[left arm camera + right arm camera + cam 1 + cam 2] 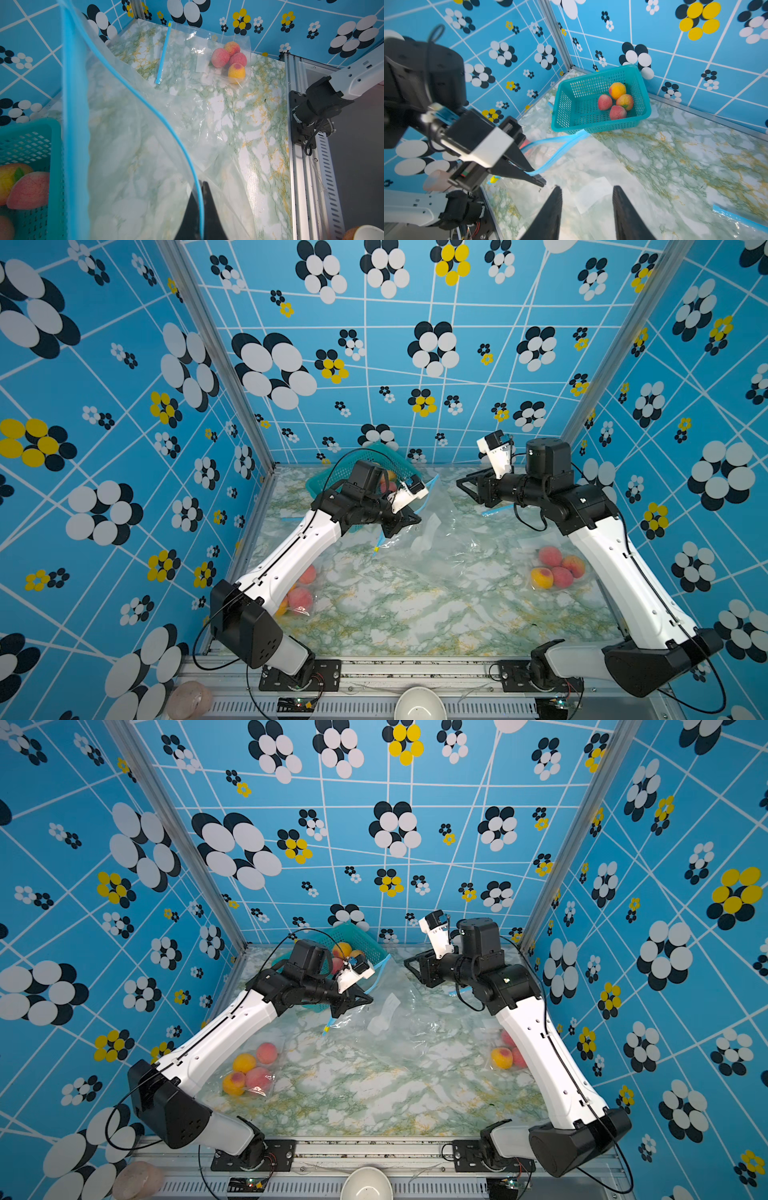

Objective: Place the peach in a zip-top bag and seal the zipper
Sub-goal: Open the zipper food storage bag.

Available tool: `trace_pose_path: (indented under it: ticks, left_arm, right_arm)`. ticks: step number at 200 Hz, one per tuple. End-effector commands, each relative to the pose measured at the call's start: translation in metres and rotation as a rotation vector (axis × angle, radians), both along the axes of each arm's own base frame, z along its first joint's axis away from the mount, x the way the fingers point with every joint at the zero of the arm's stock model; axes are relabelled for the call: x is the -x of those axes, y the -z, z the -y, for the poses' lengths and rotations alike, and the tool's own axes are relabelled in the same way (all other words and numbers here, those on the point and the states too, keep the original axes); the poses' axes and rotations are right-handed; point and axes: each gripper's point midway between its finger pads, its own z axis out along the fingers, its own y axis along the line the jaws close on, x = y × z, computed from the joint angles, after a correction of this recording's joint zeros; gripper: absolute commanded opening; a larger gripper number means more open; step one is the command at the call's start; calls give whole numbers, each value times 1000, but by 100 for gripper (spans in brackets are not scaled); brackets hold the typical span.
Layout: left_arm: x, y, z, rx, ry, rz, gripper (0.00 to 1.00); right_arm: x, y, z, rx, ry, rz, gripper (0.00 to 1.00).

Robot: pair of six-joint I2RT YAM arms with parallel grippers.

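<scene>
A clear zip-top bag point(436, 547) with a blue zipper point(74, 104) lies crumpled on the marble table, its mouth lifted toward the basket. My left gripper point(201, 185) is shut on one side of the zipper edge and holds it up; it also shows in both top views point(409, 520) point(365, 999). My right gripper point(586, 188) hovers open just above the bag with nothing between its fingers, close to the left gripper's tip point(540, 182). Several peaches point(616, 90) sit in the teal basket point(600, 128) behind the bag.
Two sealed bags of peaches lie on the table, one at the front left point(249, 1069) and one at the right point(557, 568). Another blue zipper strip point(737, 218) lies under the right arm. A white bowl point(419, 703) stands beyond the table's front rail.
</scene>
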Motion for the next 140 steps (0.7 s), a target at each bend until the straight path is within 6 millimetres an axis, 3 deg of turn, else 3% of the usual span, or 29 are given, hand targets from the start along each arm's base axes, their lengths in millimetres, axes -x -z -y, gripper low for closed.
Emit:
trace_pose_path:
  ticks: [1, 24, 52, 78, 140]
  left_arm:
    - [-9, -12, 10, 14, -27, 30, 0]
    - [-11, -8, 17, -8, -21, 26, 0]
    - [-11, -3, 28, -52, -16, 54, 0]
    - [-6, 1, 35, -78, -1, 68, 0]
    - [-15, 9, 36, -125, -42, 75, 0]
  right_arm:
    - [-1, 22, -5, -166, 137, -170, 43]
    - [4, 41, -28, -283, 160, -268, 44]
    - [-8, 63, -43, -397, 217, -349, 45]
    - [-10, 68, -54, -437, 202, -360, 47]
    - [-3, 75, -42, -457, 262, -361, 51]
